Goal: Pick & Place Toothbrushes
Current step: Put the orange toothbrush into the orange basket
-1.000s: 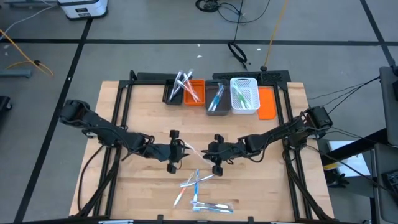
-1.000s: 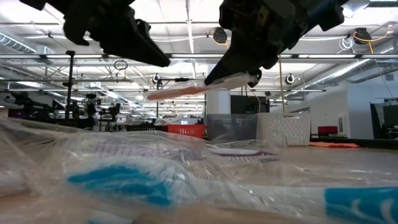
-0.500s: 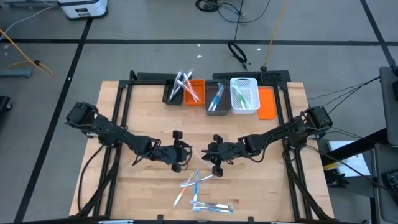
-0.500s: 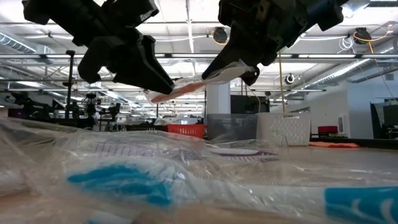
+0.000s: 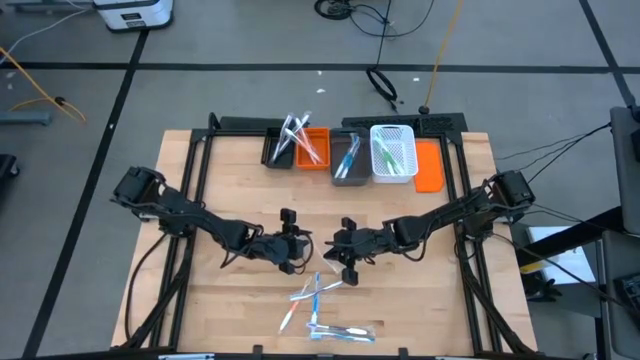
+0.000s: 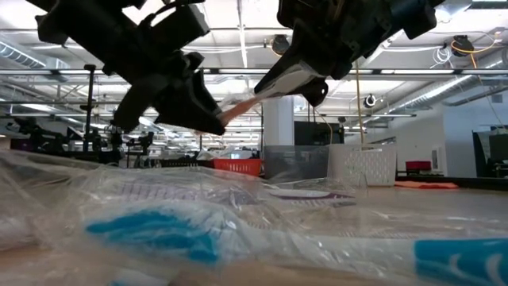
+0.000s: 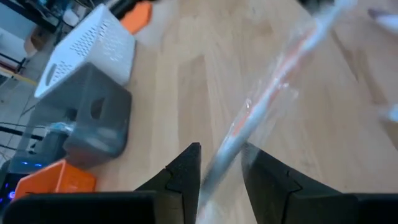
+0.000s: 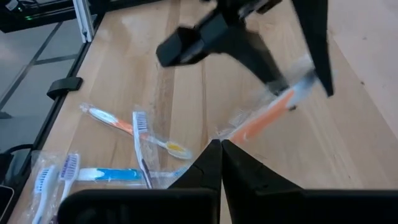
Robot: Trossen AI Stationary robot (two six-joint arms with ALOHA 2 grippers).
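The pale wooden table (image 5: 240, 180) has a smooth planked top inside a black metal frame. Along its far edge stands a row of bins: a black one (image 5: 277, 147) and an orange one (image 5: 314, 148) sharing a bunch of upright toothbrushes (image 5: 298, 137), a plain grey one (image 5: 347, 160) with bluish brushes, a white one (image 5: 393, 153) with perforated walls holding green brushes, and a flat orange lid or tray (image 5: 430, 165) beside it.

Two dark jointed arms reach in from the sides and meet above the middle of the table. The right gripper (image 5: 340, 246) has its fingers pressed together on one end of a wrapped toothbrush (image 8: 268, 118), a thin orange-and-white stick in crinkled clear plastic, held in the air. The left gripper (image 5: 296, 248) is at the other end: in the left wrist view its two blunt black fingers (image 7: 181, 177) stand a little apart with the wrapped stick (image 7: 261, 106) running between them; whether they actually pinch it, I cannot tell.

On the near part of the table lies a loose heap of wrapped brushes (image 5: 322, 305), blue, white and orange handles crossing one another, their glossy wrappers wrinkled.
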